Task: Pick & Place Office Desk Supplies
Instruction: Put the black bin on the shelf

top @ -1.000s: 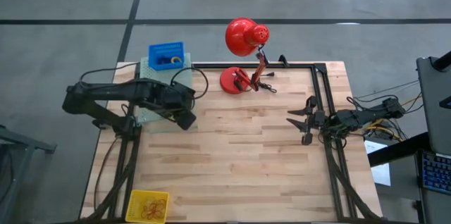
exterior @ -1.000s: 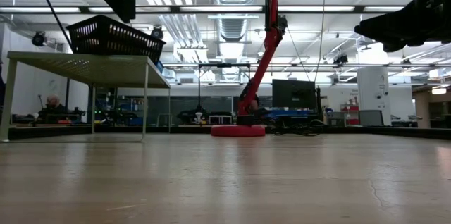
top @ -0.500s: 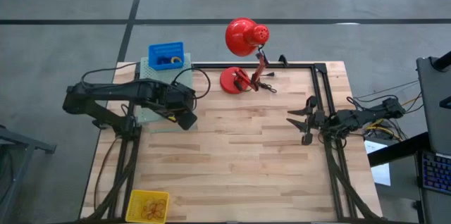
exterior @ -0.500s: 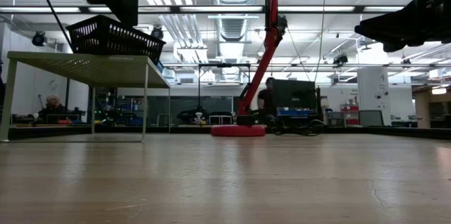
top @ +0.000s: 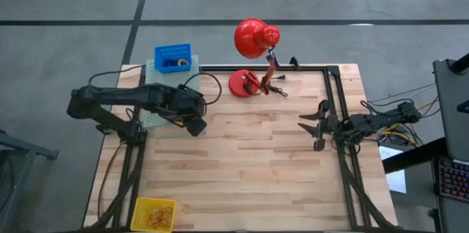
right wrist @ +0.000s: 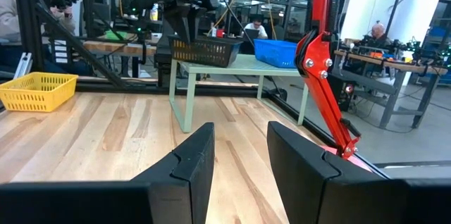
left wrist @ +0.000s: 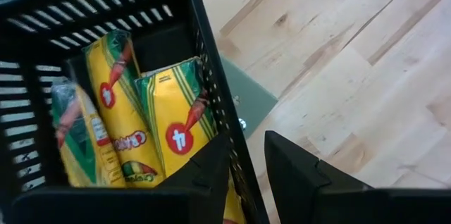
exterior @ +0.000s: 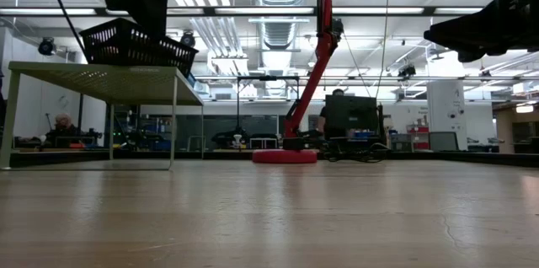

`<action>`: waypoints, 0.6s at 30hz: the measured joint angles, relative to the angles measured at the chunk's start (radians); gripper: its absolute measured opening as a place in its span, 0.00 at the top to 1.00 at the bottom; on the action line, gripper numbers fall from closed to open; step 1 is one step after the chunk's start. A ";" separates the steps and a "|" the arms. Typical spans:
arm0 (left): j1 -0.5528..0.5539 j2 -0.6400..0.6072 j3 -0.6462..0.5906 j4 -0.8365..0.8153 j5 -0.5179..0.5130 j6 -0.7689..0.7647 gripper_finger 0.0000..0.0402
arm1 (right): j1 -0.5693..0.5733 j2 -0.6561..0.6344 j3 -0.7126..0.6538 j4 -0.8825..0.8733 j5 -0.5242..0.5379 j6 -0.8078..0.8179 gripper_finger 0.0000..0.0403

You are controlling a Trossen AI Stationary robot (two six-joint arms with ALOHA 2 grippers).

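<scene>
Nearest, at the table's [top: 256,167] seven o'clock corner, one yellow basket [top: 139,207] holds tangled rubber bands [top: 160,217]. At three o'clock the right gripper [top: 311,125] hangs with its jaws apart and nothing between them. At ten o'clock the left gripper [left wrist: 246,143] sits over one black basket [left wrist: 42,41] on a green shelf [exterior: 101,74]. Its narrowly parted jaws straddle the basket's wall, but I cannot tell if they pinch it. Inside are three yellow-green crayon boxes [left wrist: 176,132] side by side, long axes parallel, printed faces showing. Farther along the shelf, at eleven o'clock, is one blue basket [top: 173,51]. At twelve o'clock is one red desk lamp [top: 253,39].
</scene>
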 joint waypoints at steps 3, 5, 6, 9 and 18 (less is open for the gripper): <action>0.001 0.005 -0.019 0.016 0.000 0.010 0.77 | 0.000 0.000 0.000 0.000 0.000 0.000 0.68; 0.003 0.005 -0.032 0.020 0.000 0.010 0.80 | 0.000 0.000 0.000 0.000 0.000 0.000 0.68; 0.004 0.005 -0.037 0.021 0.000 0.010 0.82 | 0.000 0.000 0.000 0.000 0.000 0.000 0.68; 0.005 0.004 -0.041 0.018 0.000 0.010 0.88 | 0.000 0.000 0.000 0.000 0.000 0.000 0.68; 0.012 -0.006 -0.039 -0.044 0.000 0.013 0.98 | 0.000 0.000 0.000 0.000 0.000 0.000 0.68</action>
